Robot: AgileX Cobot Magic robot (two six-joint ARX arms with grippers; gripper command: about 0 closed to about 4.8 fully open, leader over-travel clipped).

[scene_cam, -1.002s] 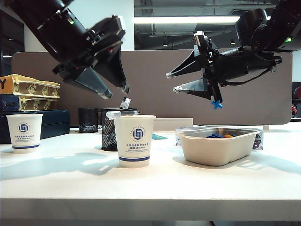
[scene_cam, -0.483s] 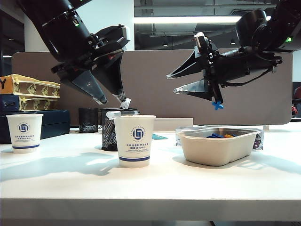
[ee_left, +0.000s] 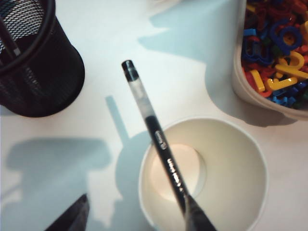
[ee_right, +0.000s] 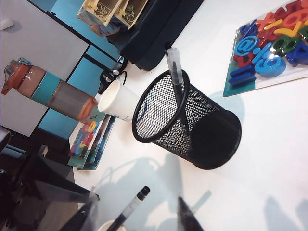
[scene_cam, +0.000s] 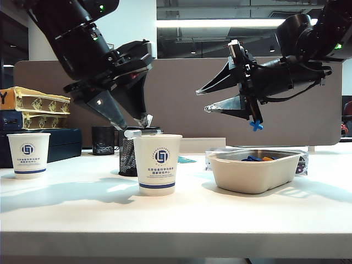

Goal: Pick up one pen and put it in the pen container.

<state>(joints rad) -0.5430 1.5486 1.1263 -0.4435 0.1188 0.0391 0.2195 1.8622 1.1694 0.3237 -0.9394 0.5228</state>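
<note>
Left gripper (scene_cam: 135,122), fingers apart, is hovering over the pen (ee_left: 154,136) lying across a paper cup (ee_left: 240,159), needing to close; right gripper (scene_cam: 204,97), fingers apart, is hanging idle.

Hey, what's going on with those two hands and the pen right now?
Left hand open just above the pen, lying across the paper cup rim. Right hand open, hanging empty. Pen container beside cup.

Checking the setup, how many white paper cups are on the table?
2: one paper cup at front centre with a pen across its rim, another far left. Others may be hidden.
</note>
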